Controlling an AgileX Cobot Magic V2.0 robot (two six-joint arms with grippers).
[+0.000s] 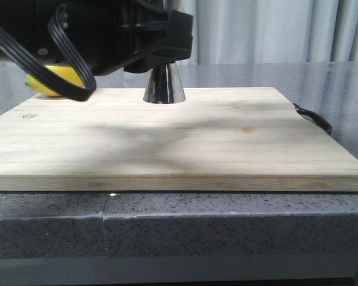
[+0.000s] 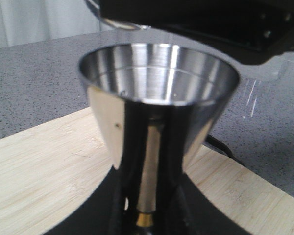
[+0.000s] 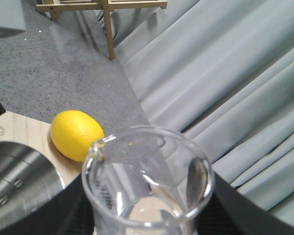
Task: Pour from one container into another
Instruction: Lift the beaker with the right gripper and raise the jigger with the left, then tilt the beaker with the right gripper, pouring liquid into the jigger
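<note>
In the front view a dark arm housing point(image 1: 95, 30) is covering the upper cone of the jigger point(image 1: 164, 83) and most of the lemon point(image 1: 48, 83). In the left wrist view the picture's edge is cutting off the jigger's base, and the left end effector's fingers are showing on both sides of its waist. In the right wrist view the beaker point(image 3: 147, 181) is running off the edge, hiding the grip on it.

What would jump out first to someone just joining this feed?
The shiny steel jigger fills the left wrist view, gripped at its waist, held above the wooden board. The glass beaker sits in the right gripper beside the jigger's rim. A yellow lemon lies at the board's far left edge.
</note>
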